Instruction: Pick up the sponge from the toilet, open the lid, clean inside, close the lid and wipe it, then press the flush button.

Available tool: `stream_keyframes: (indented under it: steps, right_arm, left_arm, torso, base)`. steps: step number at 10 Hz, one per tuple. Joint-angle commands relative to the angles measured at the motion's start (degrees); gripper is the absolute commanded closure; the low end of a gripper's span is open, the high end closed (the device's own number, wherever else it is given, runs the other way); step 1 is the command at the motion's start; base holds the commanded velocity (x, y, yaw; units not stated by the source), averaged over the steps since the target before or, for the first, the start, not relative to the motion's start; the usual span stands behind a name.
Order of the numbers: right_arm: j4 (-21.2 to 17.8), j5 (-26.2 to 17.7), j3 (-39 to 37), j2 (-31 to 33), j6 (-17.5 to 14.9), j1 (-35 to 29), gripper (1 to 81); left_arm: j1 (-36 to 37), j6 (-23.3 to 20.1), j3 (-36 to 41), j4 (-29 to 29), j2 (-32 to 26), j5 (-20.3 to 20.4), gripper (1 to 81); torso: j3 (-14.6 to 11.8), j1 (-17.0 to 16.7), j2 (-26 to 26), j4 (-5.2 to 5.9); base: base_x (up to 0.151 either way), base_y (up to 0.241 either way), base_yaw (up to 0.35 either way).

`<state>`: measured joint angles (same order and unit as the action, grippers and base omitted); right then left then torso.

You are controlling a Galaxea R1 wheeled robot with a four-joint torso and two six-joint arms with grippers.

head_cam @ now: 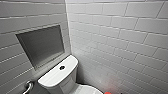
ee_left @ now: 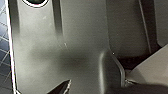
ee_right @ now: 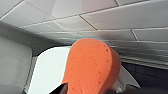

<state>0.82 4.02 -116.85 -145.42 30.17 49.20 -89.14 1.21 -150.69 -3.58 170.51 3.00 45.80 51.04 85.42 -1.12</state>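
Sponge (ee_right: 92,67) comes nearest: the red-orange block sits close against the right wrist camera, and dark tips flank its lower edge, so I judge the right claw (ee_right: 87,91) to be still open around it and not yet carrying it. In the head view it is a red spot off the front end of the toilet (head_cam: 65,85), over toward the side wall. Whether the left claw (ee_left: 62,88) is wide or narrow I cannot tell.

Just beyond the sponge lies the lid (ee_right: 47,71), a white glossy oval that looks to be down over the bowl. Behind it on the toilet rises the tank, with the flush button (head_cam: 62,67) in the middle of its flat top. A chrome pipe (head_cam: 28,87) shows beside the tank. Farthest, behind and above the toilet, are the tiled wall (head_cam: 120,37) and a grey recessed niche (head_cam: 41,45).

By my reading picking up the sponge is the step in hand. Opening the lid afterwards likely calls for a free claw to catch the lid's front rim and swing it up toward the tank, with the sponge kept clear.
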Motion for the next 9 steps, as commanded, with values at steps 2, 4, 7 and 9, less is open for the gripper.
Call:
stream_keyframes:
  steps: [2, 4, 7, 9]
  right_arm:
    - [-0.73, -1.3, -3.98, -3.05, 0.85, -4.86, 1.0]
    - [-0.38, -1.3, -5.49, -4.47, 0.77, -4.68, 1.0]
    - [-0.38, -1.47, -4.87, -4.47, 0.77, -5.37, 1.0]
    - [-0.29, -1.13, -4.09, -4.21, 0.68, -6.26, 1.0]
  left_arm:
    - [0.32, -0.42, 0.22, 0.24, 0.1, -3.97, 1.0]
    - [0.32, -0.42, 0.22, 0.16, 0.19, -3.97, 1.0]
    - [0.32, -0.42, -1.18, 0.07, 0.97, -3.97, 1.0]
    - [0.32, -0.42, -1.28, 0.07, 0.98, -3.97, 1.0]
  torso:
    - [2.1, 0.0, 0.0, 0.0]
    - [6.0, 0.0, 0.02, 0.0]
    - [4.81, 0.02, 0.02, 0.0]
    - [5.44, 0.04, 0.02, 0.0]
  base:
    - [0.0, 0.0, 0.0]
    - [0.0, 0.0, 0.0]
    - [0.0, 0.0, 0.0]
    - [0.0, 0.0, 0.0]
